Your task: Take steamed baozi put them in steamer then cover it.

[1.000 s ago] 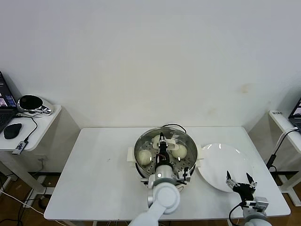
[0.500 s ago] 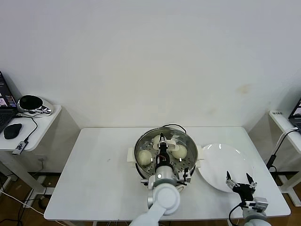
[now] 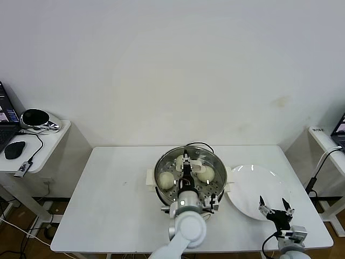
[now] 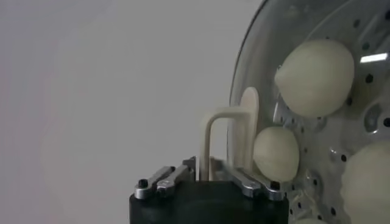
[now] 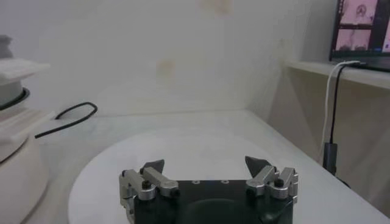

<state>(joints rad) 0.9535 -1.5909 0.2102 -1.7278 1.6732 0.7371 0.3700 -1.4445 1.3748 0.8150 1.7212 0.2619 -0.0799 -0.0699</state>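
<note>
With cream-white round dough buns (image 3: 165, 179) loaded in shiny round steel steamer (image 3: 161, 163) and clear glass lid (image 3: 190, 177) seated: task nearly done. Left gripper (image 3: 186, 161) over lid's bar handle (image 4: 226, 139), jaws parted, releasing. Right gripper (image 3: 274, 207) parked, spread wide, over flat white plate (image 3: 253, 186).

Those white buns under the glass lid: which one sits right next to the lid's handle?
In the left wrist view, the smaller-looking bun beside the cream handle; the other two visible buns lie farther from it.
</note>
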